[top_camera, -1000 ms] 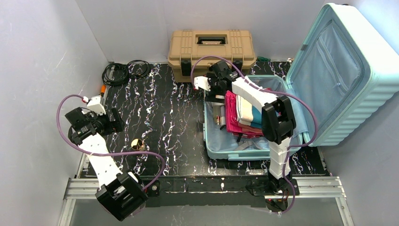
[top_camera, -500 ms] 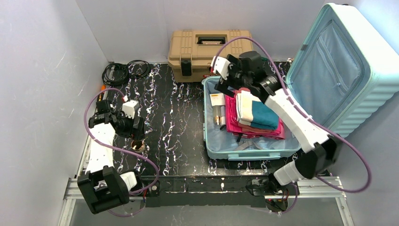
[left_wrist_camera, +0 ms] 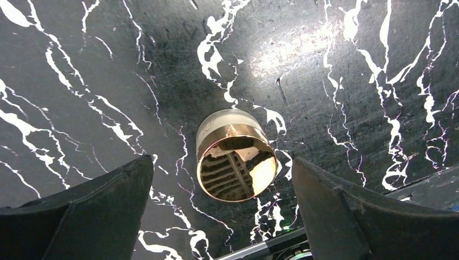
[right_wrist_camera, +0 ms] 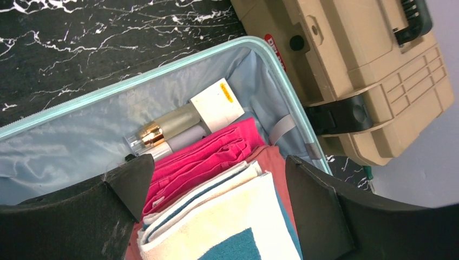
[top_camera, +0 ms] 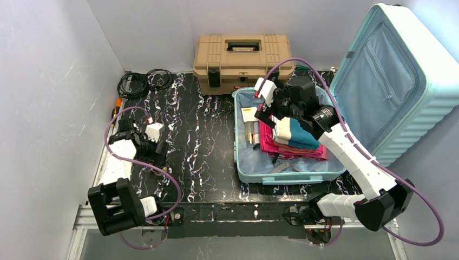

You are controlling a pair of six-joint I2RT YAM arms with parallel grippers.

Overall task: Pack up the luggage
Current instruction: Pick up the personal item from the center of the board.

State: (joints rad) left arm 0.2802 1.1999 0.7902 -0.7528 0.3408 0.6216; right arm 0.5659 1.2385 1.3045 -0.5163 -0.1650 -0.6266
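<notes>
The luggage (top_camera: 292, 176) lies open at the right, its lid (top_camera: 395, 81) standing up. Inside are folded pink clothes (right_wrist_camera: 200, 157), a cream and teal towel (right_wrist_camera: 238, 222), bottles (right_wrist_camera: 162, 130) and a small white box (right_wrist_camera: 216, 103). My right gripper (top_camera: 269, 105) hovers open over the back of the clothes pile, and the towel shows between its fingers (right_wrist_camera: 217, 165) with nothing held. My left gripper (top_camera: 154, 149) points down, open, near the table's left side. A small round jar with a gold lid (left_wrist_camera: 236, 157) stands on the black marble between its fingers (left_wrist_camera: 81, 211), which do not touch it.
A tan toolbox (top_camera: 243, 57) with black latches stands shut at the back, touching the suitcase's rear corner. Coiled black cables (top_camera: 143, 82) lie at the back left. Grey walls close in on the left and back.
The left arm swung in and lowered over the gold-lidded jar. The right arm moved from the suitcase's back left corner to above the clothes pile. Both grippers stayed open.
</notes>
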